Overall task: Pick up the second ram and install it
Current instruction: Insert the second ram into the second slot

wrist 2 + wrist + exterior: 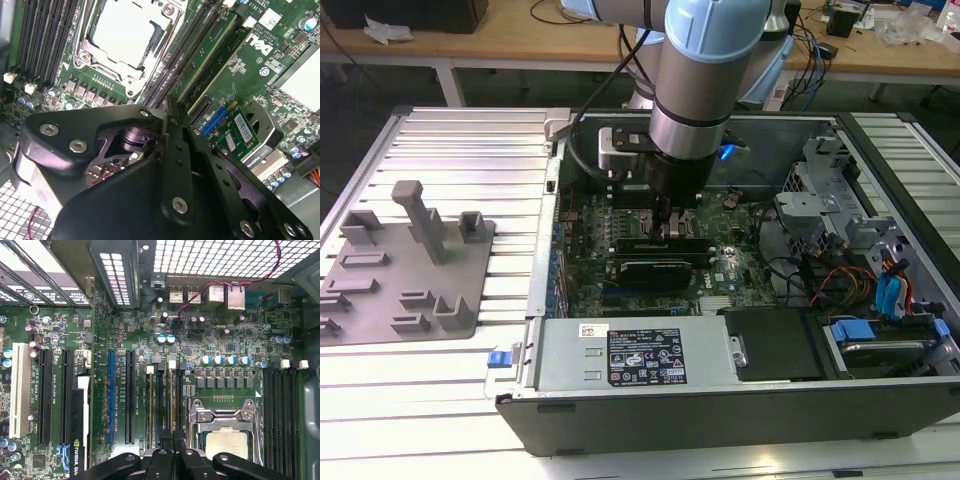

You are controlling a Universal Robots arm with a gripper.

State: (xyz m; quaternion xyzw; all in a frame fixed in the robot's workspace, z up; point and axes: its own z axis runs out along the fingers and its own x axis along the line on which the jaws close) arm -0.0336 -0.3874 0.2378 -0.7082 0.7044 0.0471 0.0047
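Two green ram sticks stand upright, with an empty slot between them, beside the processor socket. The second ram (207,52) (171,400) is the one nearer the socket, and the other stick (227,62) (149,405) is two slots further out. My gripper (675,215) (164,114) (173,439) is down inside the open computer case. Its black fingers (175,150) are shut together with nothing between them. The tips sit over about the middle of the second ram's top edge; I cannot tell whether they touch it.
The silver processor (227,442) (125,32) lies in its socket next to the slots. A black graphics card (655,262) sits across the board toward the power supply (630,355). Drive bays and cables (840,240) crowd the exterior view's right. A grey parts fixture (405,270) lies outside the case.
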